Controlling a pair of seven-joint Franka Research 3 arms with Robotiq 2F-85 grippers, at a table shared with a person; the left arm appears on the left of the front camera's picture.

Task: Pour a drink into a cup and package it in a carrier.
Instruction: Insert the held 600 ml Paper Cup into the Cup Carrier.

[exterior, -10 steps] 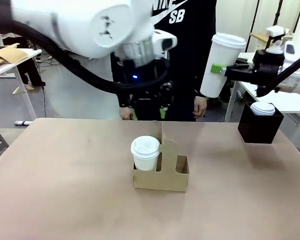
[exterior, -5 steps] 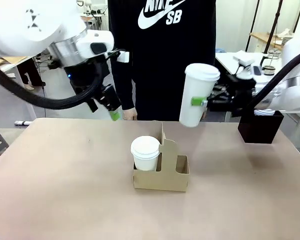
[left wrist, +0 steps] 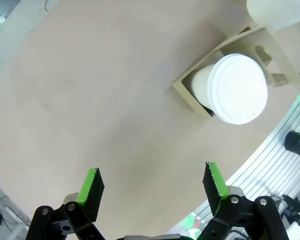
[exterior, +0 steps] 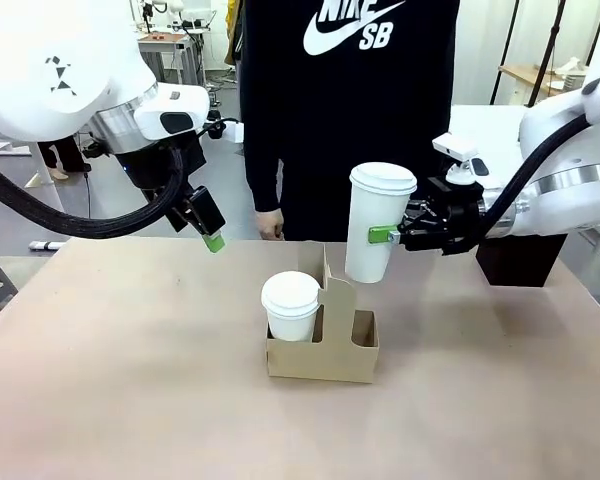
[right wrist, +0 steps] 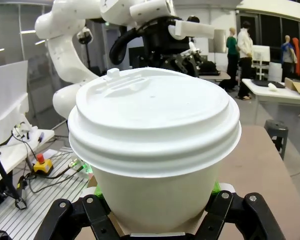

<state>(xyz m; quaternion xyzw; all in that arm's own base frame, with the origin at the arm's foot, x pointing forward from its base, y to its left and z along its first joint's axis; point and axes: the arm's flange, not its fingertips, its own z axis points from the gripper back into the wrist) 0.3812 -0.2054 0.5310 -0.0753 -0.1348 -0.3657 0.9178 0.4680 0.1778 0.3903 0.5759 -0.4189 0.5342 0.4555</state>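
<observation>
Across the front view, a lidded cup (exterior: 378, 222) is pinched upright, lid uppermost, by the right claw (exterior: 392, 235), just above the carrier (exterior: 323, 345); its base could be caught on the handle tab. From the left wrist, the left claw (left wrist: 152, 191) is seen spread, empty. From the right wrist, green pads are seen clamped on the cup's wall.

In the right wrist view, the held cup (right wrist: 155, 150) hides part of the right gripper's pads. In the front view, the carrier (exterior: 323, 345) wall hides the lower body of the seated cup (exterior: 291, 306). In the left wrist view, the top edge cuts off the held cup's base.
</observation>
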